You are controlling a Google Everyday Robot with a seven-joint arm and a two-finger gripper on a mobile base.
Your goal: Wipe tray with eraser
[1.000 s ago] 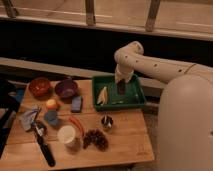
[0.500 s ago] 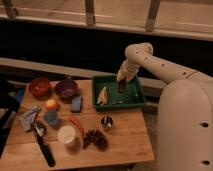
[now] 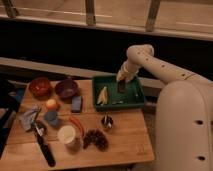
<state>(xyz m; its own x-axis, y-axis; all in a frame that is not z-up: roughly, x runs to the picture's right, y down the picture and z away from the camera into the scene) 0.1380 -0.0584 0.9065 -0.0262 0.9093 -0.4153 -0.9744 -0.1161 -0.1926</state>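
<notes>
The green tray sits at the back right of the wooden table. A pale yellow object lies in its left part. My gripper hangs over the tray's far middle. It holds the small black eraser, which points down onto the tray floor. The white arm comes in from the right over the tray's far rim.
A red bowl and a purple bowl stand at the back left. A blue block, an orange fruit, a white cup, a dark cluster, a small metal cup and a black-handled tool lie in front.
The arm has shifted a little to the right and back, but the eraser has stayed almost in place. Nothing else has moved.
</notes>
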